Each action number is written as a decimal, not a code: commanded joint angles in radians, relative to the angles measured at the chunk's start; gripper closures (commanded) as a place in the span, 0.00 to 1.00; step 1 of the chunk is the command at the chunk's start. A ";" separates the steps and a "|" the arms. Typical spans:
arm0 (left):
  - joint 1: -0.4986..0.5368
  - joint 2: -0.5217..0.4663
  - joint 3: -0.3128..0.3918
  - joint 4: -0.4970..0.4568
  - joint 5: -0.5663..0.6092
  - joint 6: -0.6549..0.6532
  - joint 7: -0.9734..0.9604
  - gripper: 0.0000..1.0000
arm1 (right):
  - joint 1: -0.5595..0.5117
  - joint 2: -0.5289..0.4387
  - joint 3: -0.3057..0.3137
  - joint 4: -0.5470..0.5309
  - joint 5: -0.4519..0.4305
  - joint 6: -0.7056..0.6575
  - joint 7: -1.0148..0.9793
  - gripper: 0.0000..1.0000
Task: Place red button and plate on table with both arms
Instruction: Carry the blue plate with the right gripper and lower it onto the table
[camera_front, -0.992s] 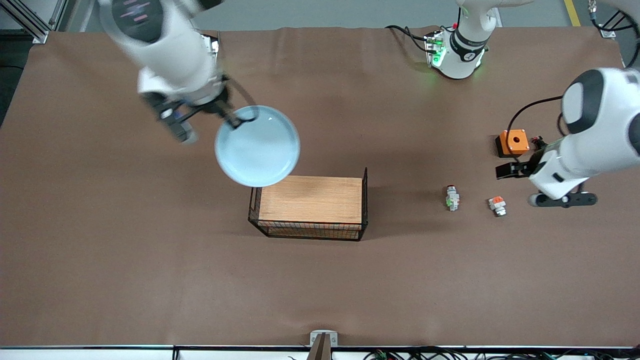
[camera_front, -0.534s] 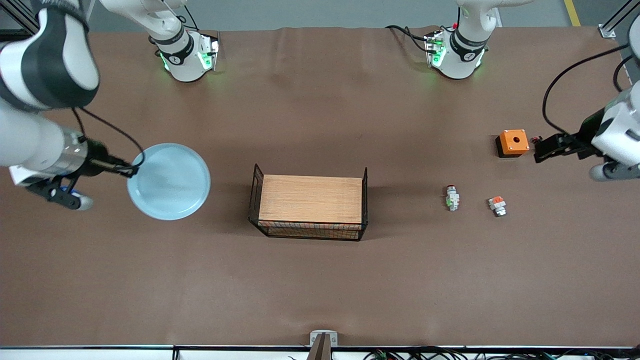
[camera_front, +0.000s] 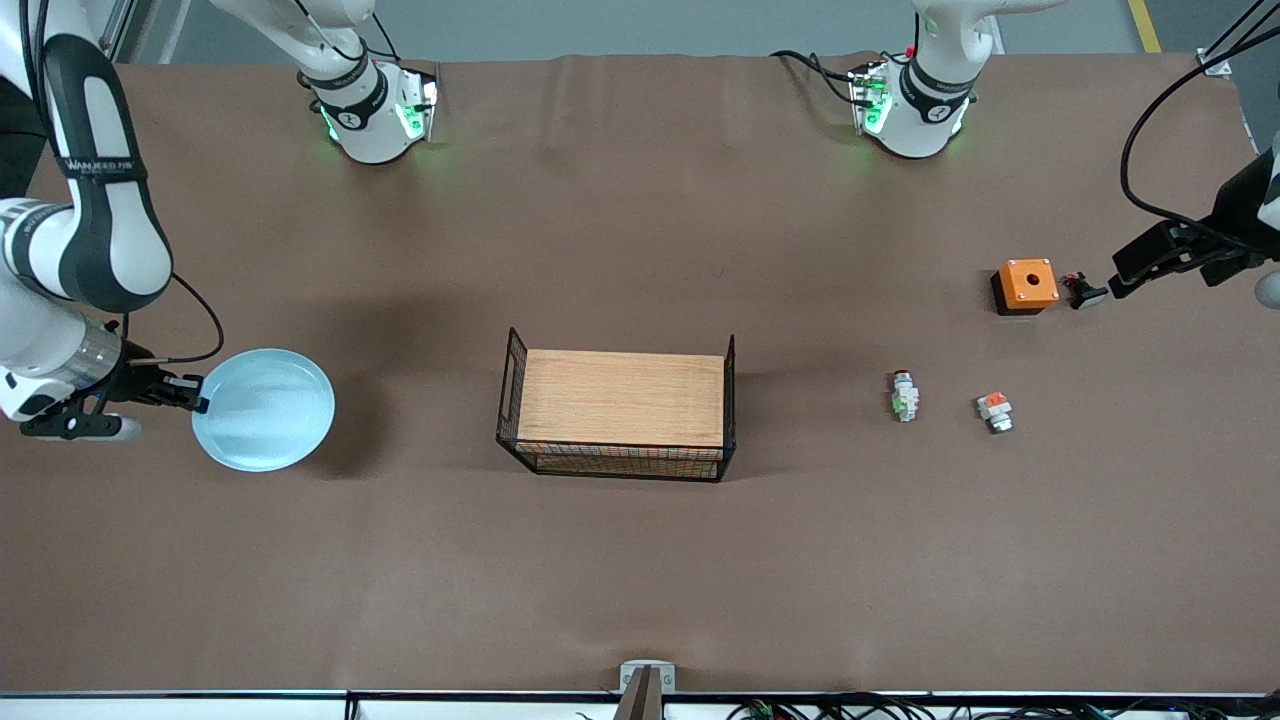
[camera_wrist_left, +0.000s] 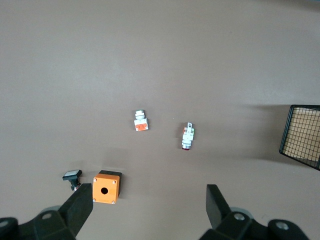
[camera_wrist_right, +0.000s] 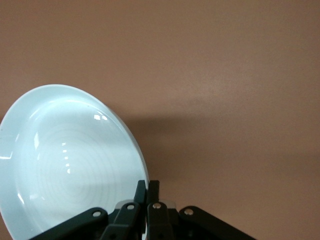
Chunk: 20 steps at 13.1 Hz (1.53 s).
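The pale-blue plate (camera_front: 265, 410) hangs low over the brown table (camera_front: 640, 580) near the right arm's end and casts a shadow beside it. My right gripper (camera_front: 200, 403) is shut on its rim; in the right wrist view the right gripper (camera_wrist_right: 148, 187) pinches the edge of the plate (camera_wrist_right: 65, 170). The red button (camera_front: 904, 394) lies on the table between the rack and the left arm's end, and shows in the left wrist view (camera_wrist_left: 187, 136). My left gripper (camera_front: 1120, 275) is open and empty, up beside the orange box; it also shows in the left wrist view (camera_wrist_left: 148, 200).
A wooden-topped wire rack (camera_front: 620, 400) stands mid-table. A similar part with an orange-red block (camera_front: 994, 411) lies beside the red button. The orange box (camera_front: 1026, 284) and a small black clear-capped part (camera_front: 1083, 291) sit near the left gripper.
My right arm has carried the plate from beside the rack toward the right arm's end and lower. My left gripper has drawn away from the button parts, past the orange box.
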 joint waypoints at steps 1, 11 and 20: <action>0.009 -0.005 -0.003 0.009 0.010 -0.027 0.000 0.00 | -0.079 0.071 0.025 -0.045 0.198 0.062 -0.276 1.00; -0.111 -0.008 0.146 -0.013 -0.005 -0.037 0.018 0.00 | -0.040 0.263 0.023 0.096 0.374 0.103 -0.536 0.00; -0.082 -0.019 0.134 -0.017 -0.045 -0.015 0.089 0.00 | 0.040 0.035 0.023 0.111 -0.002 -0.114 -0.099 0.00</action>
